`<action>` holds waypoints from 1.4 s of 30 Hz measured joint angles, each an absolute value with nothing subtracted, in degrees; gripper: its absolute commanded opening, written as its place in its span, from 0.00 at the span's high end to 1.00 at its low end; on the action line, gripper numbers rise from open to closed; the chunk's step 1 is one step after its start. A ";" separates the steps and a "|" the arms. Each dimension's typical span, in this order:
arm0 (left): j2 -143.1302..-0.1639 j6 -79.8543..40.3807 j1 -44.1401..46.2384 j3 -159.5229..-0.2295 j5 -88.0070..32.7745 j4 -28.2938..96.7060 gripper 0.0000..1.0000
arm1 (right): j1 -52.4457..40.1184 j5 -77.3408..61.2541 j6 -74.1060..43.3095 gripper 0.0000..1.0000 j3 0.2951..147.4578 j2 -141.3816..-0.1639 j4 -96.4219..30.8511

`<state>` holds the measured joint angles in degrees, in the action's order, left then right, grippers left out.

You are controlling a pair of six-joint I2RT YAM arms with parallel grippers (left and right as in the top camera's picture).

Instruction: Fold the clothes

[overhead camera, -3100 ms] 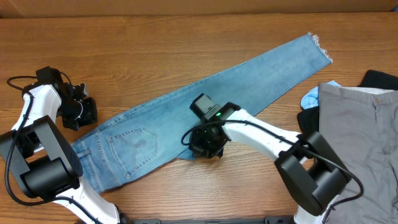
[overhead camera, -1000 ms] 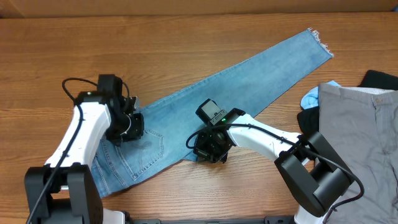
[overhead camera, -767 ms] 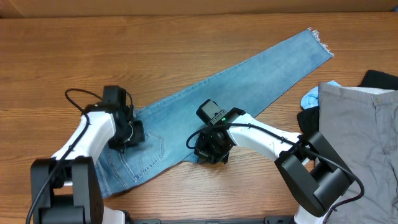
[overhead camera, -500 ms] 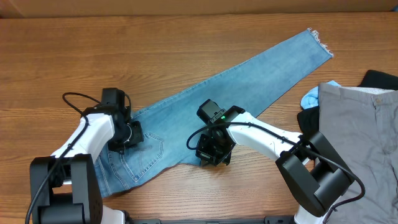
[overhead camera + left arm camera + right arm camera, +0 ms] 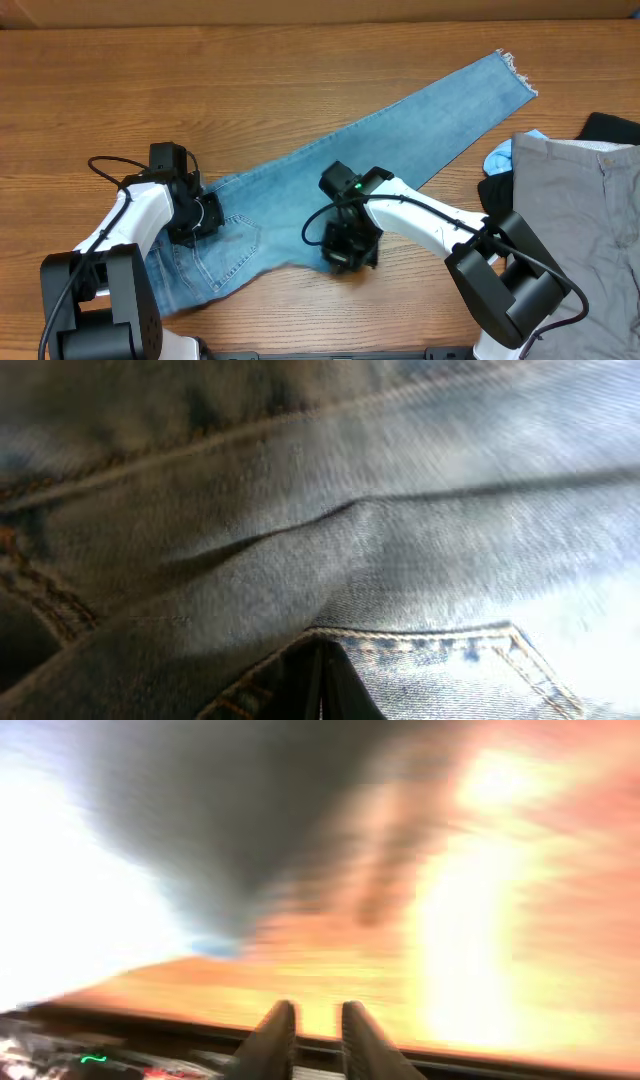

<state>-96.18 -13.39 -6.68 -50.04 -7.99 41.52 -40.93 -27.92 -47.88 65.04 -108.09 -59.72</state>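
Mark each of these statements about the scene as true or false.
1. The jeans lie stretched out diagonally, with the frayed hem at the upper right of the overhead view. True.
2. The left pincer hangs over bare table. False: it is down on the denim beside the stitched back pocket, shut.
3. The grey trousers lie at the right, apart from the jeans. True.
4. The right pincer is at the frayed hem. False: it is by the jeans' lower edge, about mid-length.
5. The jeans are folded into a compact stack. False: they lie at full length.
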 measured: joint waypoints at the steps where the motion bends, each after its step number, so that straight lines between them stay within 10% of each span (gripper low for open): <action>1: -96.25 -13.39 -6.85 -50.15 -7.79 41.56 0.90 | -40.86 -27.44 -47.53 0.71 64.42 -108.09 -60.23; 11: -99.29 -12.91 -9.19 -58.26 -1.56 52.05 0.81 | -38.41 -24.69 -44.10 0.69 64.77 -104.86 -57.95; 19: -94.74 -7.42 -9.52 -72.71 -6.26 59.11 0.89 | -37.95 -25.28 -39.59 0.94 68.40 -97.01 -46.65; 42: -85.73 5.63 5.10 -66.50 -21.63 68.05 0.93 | -36.77 -30.89 -47.57 0.96 68.34 -113.03 -39.72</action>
